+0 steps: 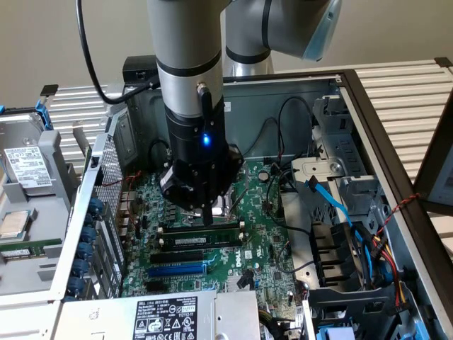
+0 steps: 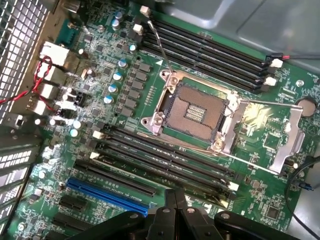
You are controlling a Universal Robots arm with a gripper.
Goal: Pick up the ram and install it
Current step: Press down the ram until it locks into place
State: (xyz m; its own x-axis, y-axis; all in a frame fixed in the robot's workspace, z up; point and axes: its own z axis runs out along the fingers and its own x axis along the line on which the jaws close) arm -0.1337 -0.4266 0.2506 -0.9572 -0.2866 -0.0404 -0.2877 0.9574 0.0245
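My gripper [image 1: 207,218] hangs low over the green motherboard [image 1: 265,234] inside the open computer case. In the wrist view its two black fingers [image 2: 175,202] are pressed together with nothing between them, so it is shut. Just below the fingertip, the ram [image 1: 204,229] stands on edge as a long thin green stick in one of the memory slots; whether the tip touches it I cannot tell. A second green stick with a white label [image 1: 200,241] sits in the neighbouring slot. From the wrist, the black memory slots [image 2: 165,150] run beside the open CPU socket [image 2: 192,107], and I cannot pick out the sticks among them.
A blue expansion slot [image 1: 177,269] [image 2: 107,192] lies beyond the memory slots. A perforated metal wall [image 1: 106,177] bounds the exterior view's left, and drive bays with blue and black cables [image 1: 340,212] crowd its right. A power supply with a black label [image 1: 166,315] sits at the front.
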